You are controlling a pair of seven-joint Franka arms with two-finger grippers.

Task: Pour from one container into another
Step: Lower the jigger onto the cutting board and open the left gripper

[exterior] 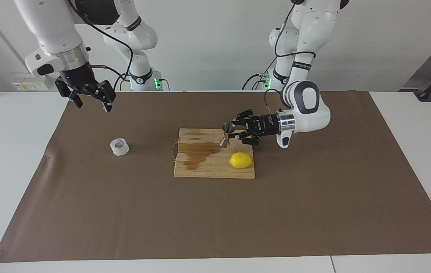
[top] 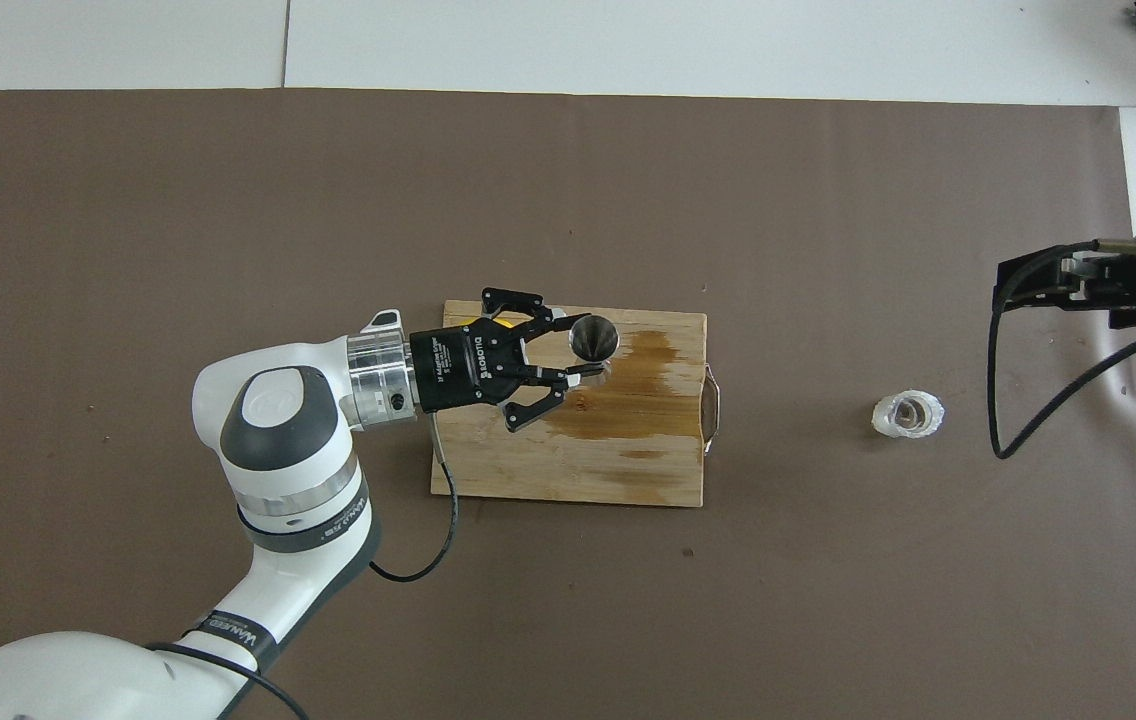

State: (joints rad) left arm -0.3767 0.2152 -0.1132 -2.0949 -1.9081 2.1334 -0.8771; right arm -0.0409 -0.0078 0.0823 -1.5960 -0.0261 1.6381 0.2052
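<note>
The small steel jigger [exterior: 225,135] is held upright in my left gripper, above the wooden cutting board [exterior: 208,168]; it also shows in the overhead view [top: 593,337]. My left gripper [exterior: 235,134] is level in the air over the board, closed on the jigger, with a fingertip on either side of it. It also shows in the overhead view [top: 576,348]. The squat whitish-clear cup [exterior: 119,147] stands alone on the brown mat toward the right arm's end [top: 908,415]. My right gripper [exterior: 92,98] hangs open and empty, high over the mat.
A yellow lemon [exterior: 241,160] lies on the board, farther from the robots than the jigger. A brown wet stain [exterior: 200,151] spreads over the board toward its handle end. The brown mat [exterior: 215,220] covers the white table.
</note>
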